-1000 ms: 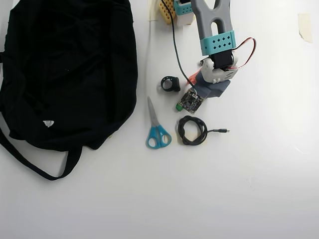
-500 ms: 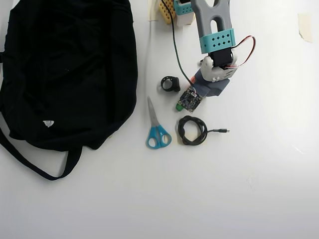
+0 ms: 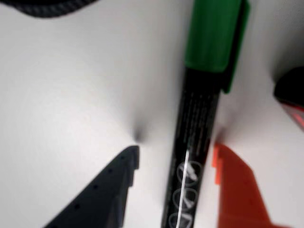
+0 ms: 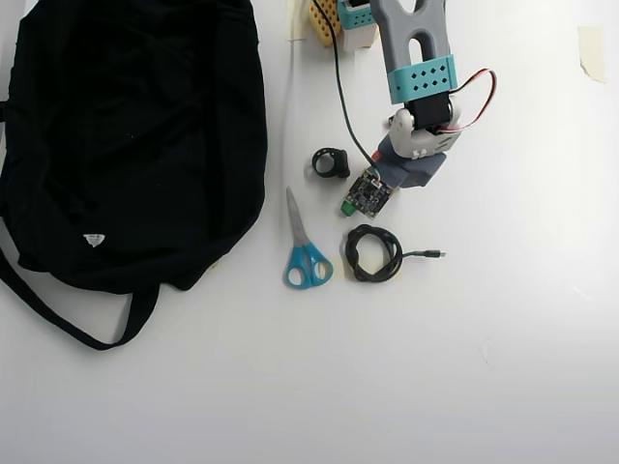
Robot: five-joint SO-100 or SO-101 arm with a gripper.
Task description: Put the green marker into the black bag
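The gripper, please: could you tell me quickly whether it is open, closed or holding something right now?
Gripper: open, its two fingers either side of the green marker lying on the table; the dark one stands clear of the barrel, not clamped.

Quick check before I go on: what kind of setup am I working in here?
Likely a hobby or lab tabletop: a plain white table with the arm's exposed circuit board, a coiled black cable, blue-handled scissors and a black bag laid out.

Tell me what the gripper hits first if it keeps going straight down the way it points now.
Most likely the table top: in the wrist view the green marker's barrel lies between the open fingers of the gripper, on the white table. The fingertips themselves would probably meet bare table either side; they are already at or just above it.
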